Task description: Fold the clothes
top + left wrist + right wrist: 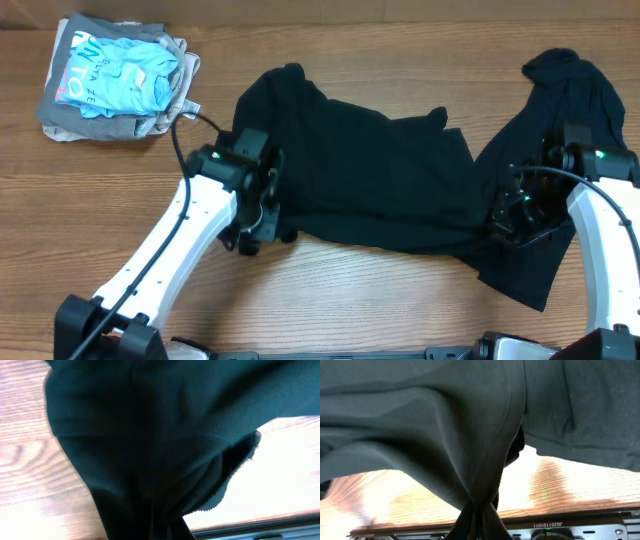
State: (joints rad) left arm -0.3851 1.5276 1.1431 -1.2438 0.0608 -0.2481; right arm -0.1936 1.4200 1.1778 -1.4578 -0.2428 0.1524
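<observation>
Black limp fabric garment [380,180] sprawled, crumpled, on wooden worktop [350,310]. Your left pincer [262,228] and right pincer [505,222] each clamped on its bunched near edge. No fold yet; all folding remains.

Bare worktop [380,300] lies open along the near edge between my arms. The black shirt [380,170] sprawls over the middle and right, bunched in my left claw [262,225] and right claw [505,222]. A folded pile [115,80] blocks the far left corner.
</observation>
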